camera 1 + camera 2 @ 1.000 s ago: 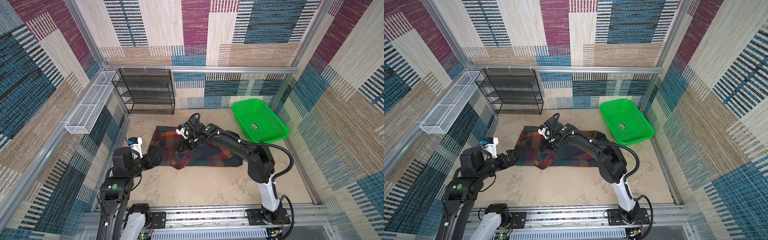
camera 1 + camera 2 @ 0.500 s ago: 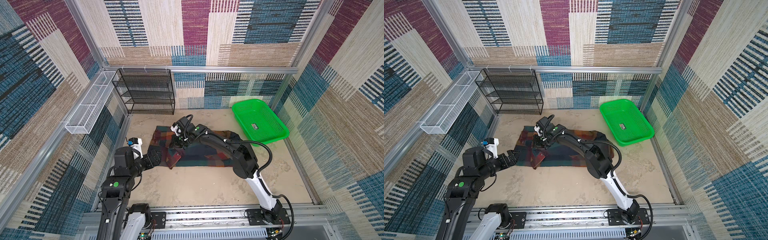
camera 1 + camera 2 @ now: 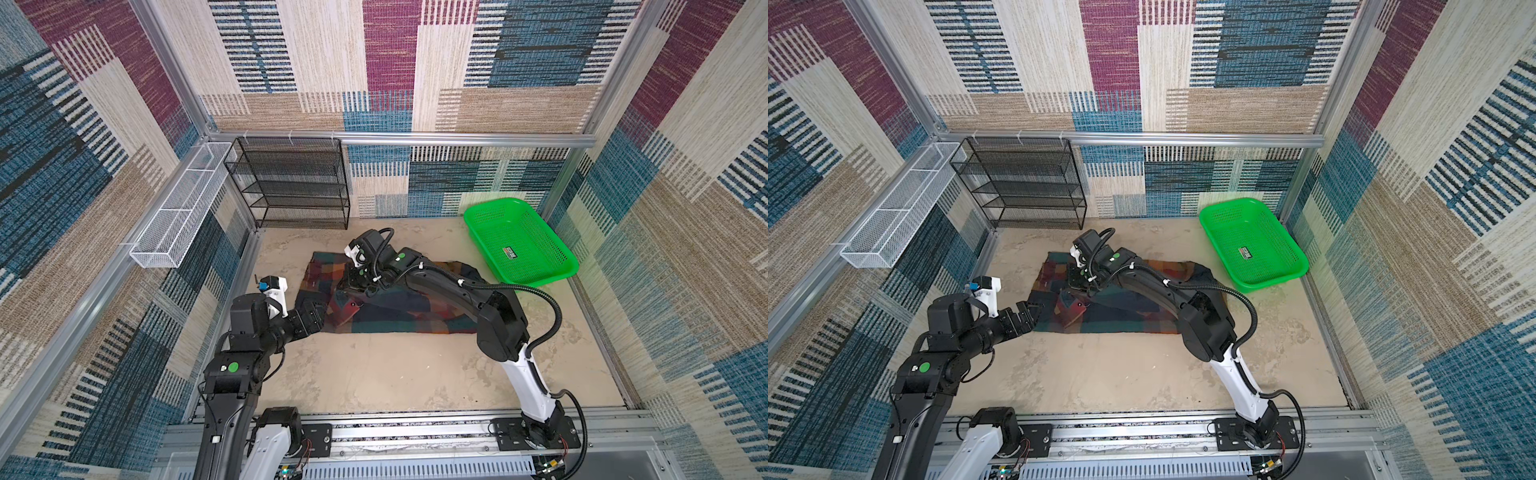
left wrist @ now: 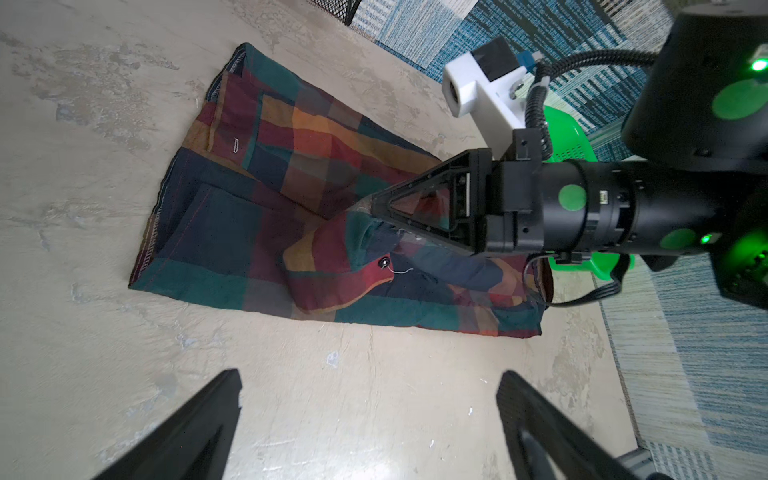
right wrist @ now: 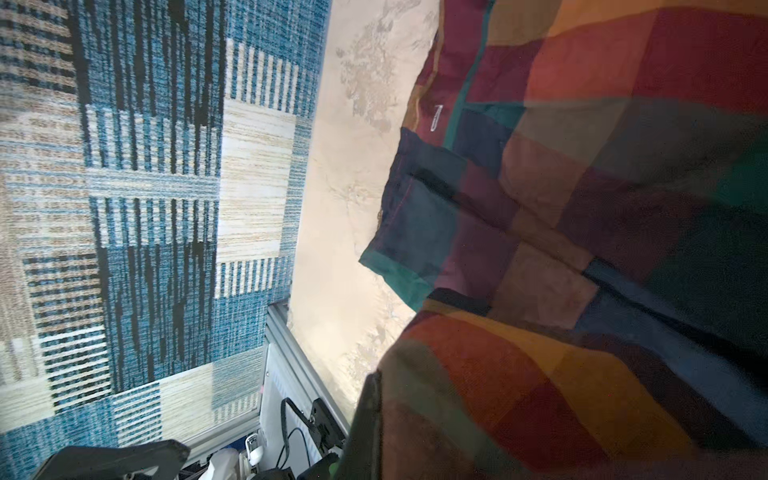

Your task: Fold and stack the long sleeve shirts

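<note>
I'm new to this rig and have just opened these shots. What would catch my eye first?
The plaid shirt lies mid-scene, and the right gripper is shut on a pinched-up fold of it. The left gripper hovers open by the shirt's left edge. A bright green basket sits at the back right.

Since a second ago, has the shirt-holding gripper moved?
Yes. The right gripper, pinching the plaid shirt, moved left, away from the green basket.
</note>
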Robot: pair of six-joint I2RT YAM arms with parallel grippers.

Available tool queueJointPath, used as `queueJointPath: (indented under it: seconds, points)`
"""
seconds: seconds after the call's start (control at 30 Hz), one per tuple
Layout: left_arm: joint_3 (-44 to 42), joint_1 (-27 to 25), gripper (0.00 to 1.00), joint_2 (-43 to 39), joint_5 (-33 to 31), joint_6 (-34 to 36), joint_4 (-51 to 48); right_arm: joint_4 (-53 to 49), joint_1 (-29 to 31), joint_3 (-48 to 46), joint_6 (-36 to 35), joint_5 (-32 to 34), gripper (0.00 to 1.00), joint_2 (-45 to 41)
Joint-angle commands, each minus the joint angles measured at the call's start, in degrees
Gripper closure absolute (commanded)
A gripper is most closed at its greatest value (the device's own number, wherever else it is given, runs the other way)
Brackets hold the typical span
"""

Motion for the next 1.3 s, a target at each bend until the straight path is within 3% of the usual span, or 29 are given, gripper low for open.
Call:
queueJointPath:
  seconds: [0.0,0.33,0.5,0.53,0.63,0.73,0.83,1.0,1.27]
  points:
    - [-0.2,0.1,0.01,-0.5,1.3,1.1,1.9,3.0,0.4,1.7,2.5,-2.8,1.00,1.1]
    - [-0.2,0.1,0.01,0.1,1.4,1.1,2.0,3.5,1.2,1.3,3.6,2.4,1.00,7.4]
    - [-0.3,0.1,0.01,1.1,2.1,1.1,2.2,0.6,0.7,5.7,1.5,4.0,1.00,11.6]
    - [-0.4,0.1,0.01,1.4,2.7,1.1,2.3,0.1,0.5,6.7,1.3,4.4,0.97,12.5]
    - [-0.8,-0.2,0.01,3.7,5.8,1.0,3.0,-1.6,-0.2,9.7,0.6,4.2,0.72,14.7]
    - [-0.5,-1.2,0.01,5.4,6.5,1.7,2.5,-5.0,-1.0,15.5,-0.8,4.6,0.56,16.2]
    - [-0.3,-3.8,0.01,7.3,7.6,2.2,2.3,-7.9,-1.5,22.0,-2.7,6.4,0.28,16.6]
    - [-0.2,-8.1,0.01,10.7,7.0,2.0,1.8,-11.2,-4.7,22.7,-4.0,6.2,0.22,14.6]
    - [3.1,-10.9,0.03,22.9,0.5,2.7,-2.4,-9.1,-7.0,4.7,-12.1,14.1,0.22,-2.7]
